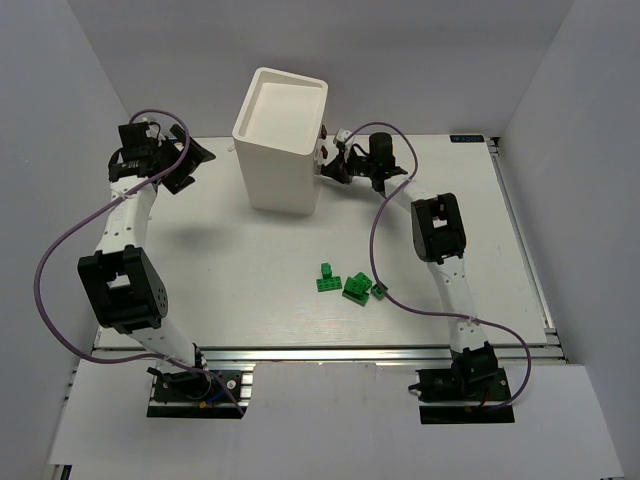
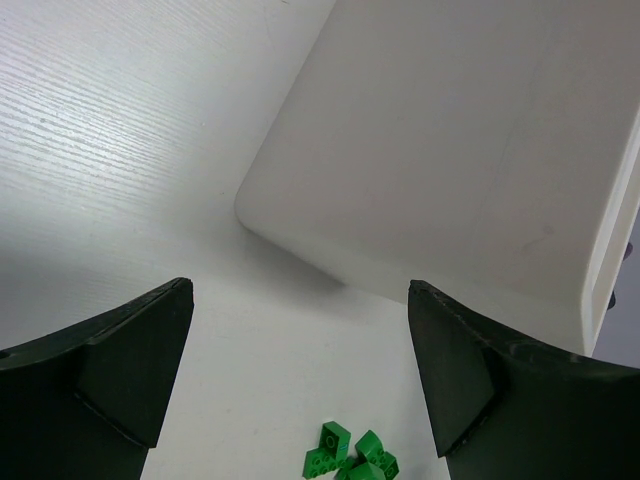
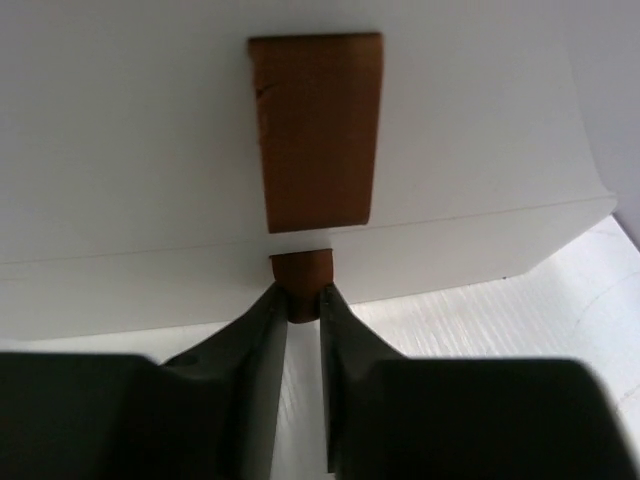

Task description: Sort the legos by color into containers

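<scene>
The white cabinet stands upright at the far middle of the table, its drawer fronts facing the right arm. The right gripper is up against that face. Its fingers are drawn almost together, pinching a small brown knob on the drawer front nearest the table. A second, larger-looking knob sits on the front above it, untouched. From the wrist view both fronts look flush, though how far either drawer is out cannot be told for certain. The left gripper hangs beside the cabinet's opposite side, near it but apart. Its two fingers are spread wide with nothing between them (only bare tabletop, the cabinet's corner and, farther off, the green bricks show in the gap). The legos lie loose on the table in front of the cabinet and a little toward the right arm, well apart from both grippers: a tight cluster of green bricks, one standing taller at the left of the group and a small darker one at the right. No other colours show.
</scene>
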`<control>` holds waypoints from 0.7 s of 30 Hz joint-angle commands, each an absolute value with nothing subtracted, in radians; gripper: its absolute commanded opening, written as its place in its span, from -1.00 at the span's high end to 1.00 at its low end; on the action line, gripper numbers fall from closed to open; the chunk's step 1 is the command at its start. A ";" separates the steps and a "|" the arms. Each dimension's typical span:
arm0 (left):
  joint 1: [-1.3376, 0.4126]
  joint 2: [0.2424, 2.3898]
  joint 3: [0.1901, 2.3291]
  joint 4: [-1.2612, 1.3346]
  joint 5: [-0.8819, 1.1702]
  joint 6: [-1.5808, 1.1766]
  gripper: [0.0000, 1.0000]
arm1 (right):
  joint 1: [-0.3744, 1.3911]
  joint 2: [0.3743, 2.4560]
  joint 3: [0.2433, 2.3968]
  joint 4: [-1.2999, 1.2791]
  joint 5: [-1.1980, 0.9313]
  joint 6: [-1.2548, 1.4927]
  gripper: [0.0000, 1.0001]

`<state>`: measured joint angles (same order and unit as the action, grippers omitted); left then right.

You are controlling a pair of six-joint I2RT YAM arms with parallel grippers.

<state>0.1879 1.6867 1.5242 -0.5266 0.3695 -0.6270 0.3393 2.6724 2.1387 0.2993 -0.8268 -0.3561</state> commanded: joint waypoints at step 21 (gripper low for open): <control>0.192 1.436 1.339 -0.473 0.287 -0.630 -0.96 | 0.278 2.269 1.718 0.218 -0.566 -0.416 1.00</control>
<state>0.1879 1.5127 1.3674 -0.5037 0.3168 -0.6289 0.3111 2.3848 1.7470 0.2684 -0.6338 -0.3828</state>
